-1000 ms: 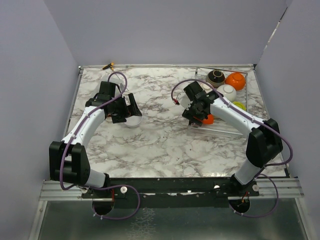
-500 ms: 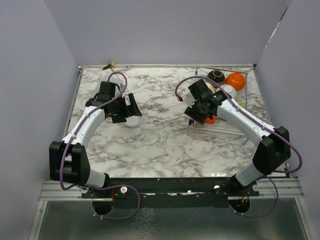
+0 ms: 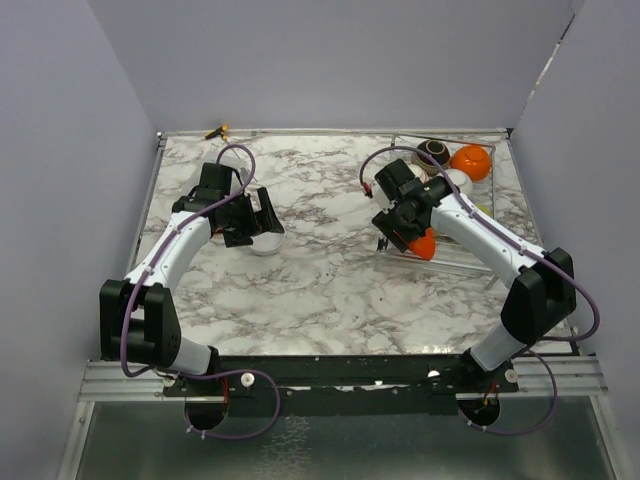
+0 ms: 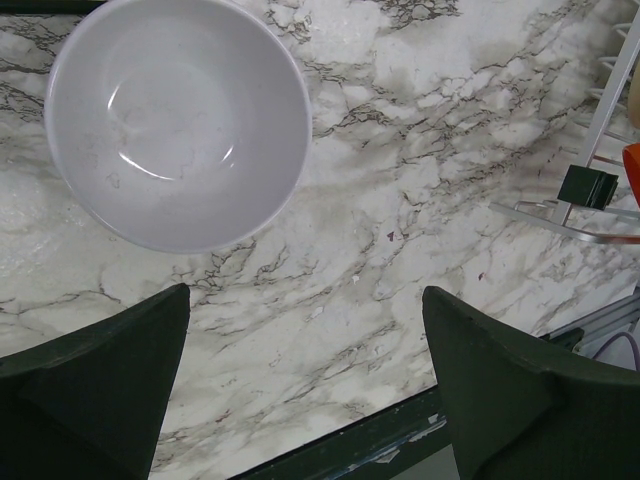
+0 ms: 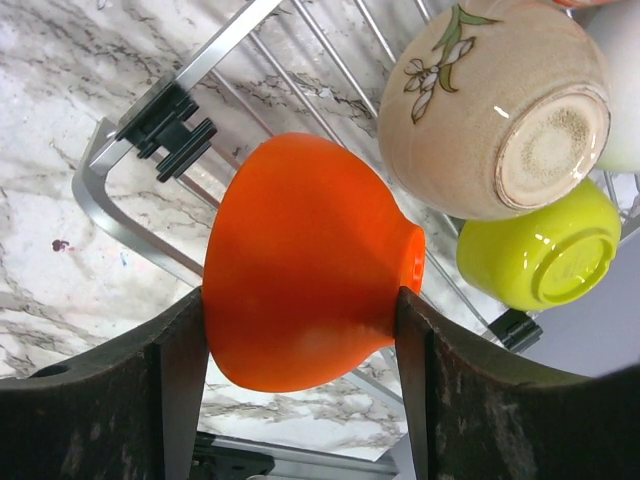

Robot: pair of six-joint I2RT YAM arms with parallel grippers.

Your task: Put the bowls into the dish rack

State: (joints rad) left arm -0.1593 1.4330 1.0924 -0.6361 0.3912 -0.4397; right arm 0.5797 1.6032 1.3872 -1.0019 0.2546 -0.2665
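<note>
Marble-patterned tabletop [image 3: 320, 290], white with grey veining, bears every item listed below.

Silver wire dish rack [image 3: 455, 265] [image 5: 300, 60], rectangular with thin parallel bars, stands at the table's far right and serves as the landmark for all entries.

White right arm [image 3: 480, 235] with black joints reaches over the rack's near-left corner. White left arm [image 3: 170, 250] with black joints lies well to the left of the rack.

Right gripper [image 3: 410, 232] [image 5: 300, 340]: fingers clamped on either side of the orange round bowl [image 3: 424, 243] [image 5: 300, 260]. This bowl is tipped on its side and held over the rack's near-left corner.

Left gripper [image 3: 255, 225] [image 4: 305, 390]: fingers spread wide and holding nothing, poised by the plain white round bowl [image 3: 266, 240] [image 4: 178, 120]. That bowl sits upright on the marble, well to the left of the rack.

Beige bowl with a floral sprig [image 5: 490, 110]: on its side in the rack, its foot toward the right wrist camera.

Lime green bowl [image 5: 535, 250] [image 3: 480, 212]: in the rack, just beside the beige bowl, on the rack's right.

Second orange bowl [image 3: 471, 161]: far-right corner of the rack.

Dark brown bowl [image 3: 433, 152]: far-left corner of the rack.

Second white bowl [image 3: 458, 180]: in the rack, just nearer than those two.

Small yellow-and-black object [image 3: 217, 131]: table's far edge, far left of the rack, too small to identify.
</note>
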